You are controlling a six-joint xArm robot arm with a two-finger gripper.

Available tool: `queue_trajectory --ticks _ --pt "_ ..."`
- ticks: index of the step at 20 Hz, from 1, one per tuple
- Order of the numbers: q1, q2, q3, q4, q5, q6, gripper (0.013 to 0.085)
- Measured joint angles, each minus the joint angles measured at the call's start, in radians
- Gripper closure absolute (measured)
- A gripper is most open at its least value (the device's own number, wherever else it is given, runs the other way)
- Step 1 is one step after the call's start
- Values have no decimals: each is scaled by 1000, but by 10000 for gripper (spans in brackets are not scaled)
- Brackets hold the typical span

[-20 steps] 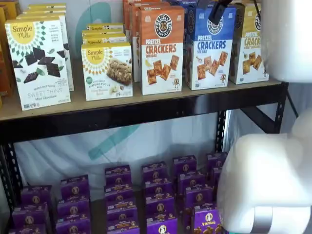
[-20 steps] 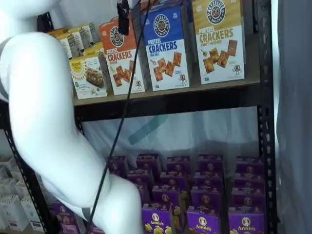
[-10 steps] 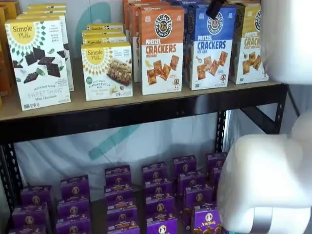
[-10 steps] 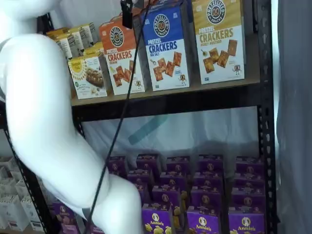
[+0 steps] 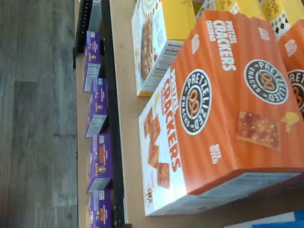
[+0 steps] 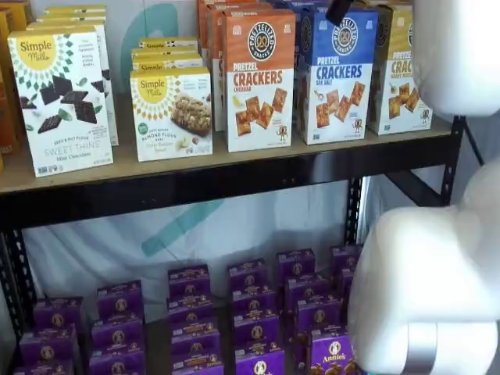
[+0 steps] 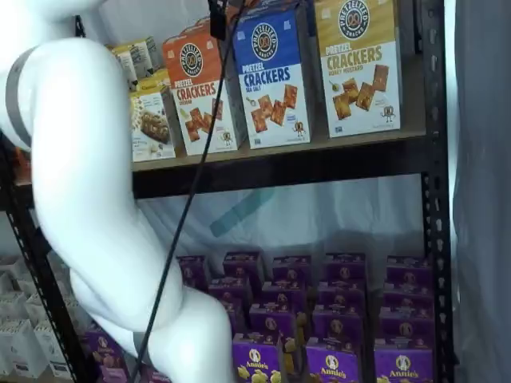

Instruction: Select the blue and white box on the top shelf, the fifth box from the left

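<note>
The blue and white box [image 6: 337,74] on the top shelf [image 6: 195,168], between orange and yellow cartons, looks light, stiff, best pinched across its narrow sides; the gripper [image 6: 338,11] shows side-on, presumably spread wide

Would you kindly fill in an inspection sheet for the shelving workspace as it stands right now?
Surface: the top shelf, a tan board with a black beam, carries upright cartons.
Job's things: the blue and white box stands upright at the shelf front, between an orange cheddar carton and a yellow-topped carton; not gripped.
Clutter: Simple Mills boxes further along; purple Annie's boxes on the level below.
Grippers: the gripper shows only as a black fingertip at the view's upper edge above the blue box; jaws wide, holding nothing.
Cables: a black cable hangs down across the shelves.
Surroundings: white arm in the foreground; grey wood floor.
</note>
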Motion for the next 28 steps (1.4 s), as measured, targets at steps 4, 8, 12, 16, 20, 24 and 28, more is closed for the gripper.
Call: queue_trajectory --ticks 4,8,12,16,20,24,28 --pt "18 37 -29 -11 -19 8 130" --pt "26 67 -56 -17 -30 11 130" --pt "30 101 -96 -45 -20 5 130" --pt "31 122 -111 -63 -26 -5 130" --pt "31 141 -121 -79 -32 -15 130" --pt "36 148 -114 -89 -54 -21 130" --pt "42 156 -109 -97 -75 -25 130"
